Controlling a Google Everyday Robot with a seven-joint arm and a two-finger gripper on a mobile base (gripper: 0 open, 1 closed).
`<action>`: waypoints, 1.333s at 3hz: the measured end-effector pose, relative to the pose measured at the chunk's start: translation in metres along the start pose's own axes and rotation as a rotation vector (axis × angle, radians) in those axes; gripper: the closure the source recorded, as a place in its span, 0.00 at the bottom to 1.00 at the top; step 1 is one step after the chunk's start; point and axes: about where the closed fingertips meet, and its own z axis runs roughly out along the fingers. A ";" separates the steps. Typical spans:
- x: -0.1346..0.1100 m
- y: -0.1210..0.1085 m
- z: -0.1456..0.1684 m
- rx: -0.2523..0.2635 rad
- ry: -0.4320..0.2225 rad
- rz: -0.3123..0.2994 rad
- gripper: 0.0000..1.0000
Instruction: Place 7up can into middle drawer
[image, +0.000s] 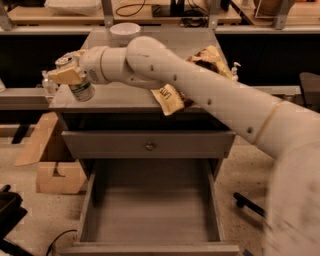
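**Fingers clamping the 7up can at the table's left edge, open drawer waiting below**

Fingers (64, 76) of the gripper (68, 78) are closing tight on the 7up can (83, 91), one tan pad showing across its upper body. The can is tilting, its silver top leaning left, and is hanging over the front-left corner of the table (115, 101). It looks lifted just clear of the surface, though the exact gap is hard to judge. A small clear bottle (48, 84) is standing just beside the gripper on its far side, and a cardboard box (52, 176) is sitting on the floor below.

Judging by this, the grasp is made and the carry is the step in hand. Next, the can needs bringing forward off the table and rightward, past the closed top drawer (110, 145) with its round knob (149, 146). From there it goes down into the middle drawer (150, 220), which is standing pulled out with a bare bottom. The descent is calling for clearance from that protruding upper front, and for righting the can before release.

Further right, a white bowl (125, 31) is resting at the back of the table, and a crumpled snack bag (210, 54) is lying near its right side.

The arm (215, 102) is reaching in from the lower right, stretching diagonally across the table with the wrist turning left, so the gripper is pointing sideways.
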 end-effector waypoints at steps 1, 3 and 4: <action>0.002 0.034 -0.055 0.017 0.018 0.040 1.00; 0.078 0.119 -0.143 -0.034 0.014 0.093 1.00; 0.088 0.100 -0.176 0.037 0.019 0.090 1.00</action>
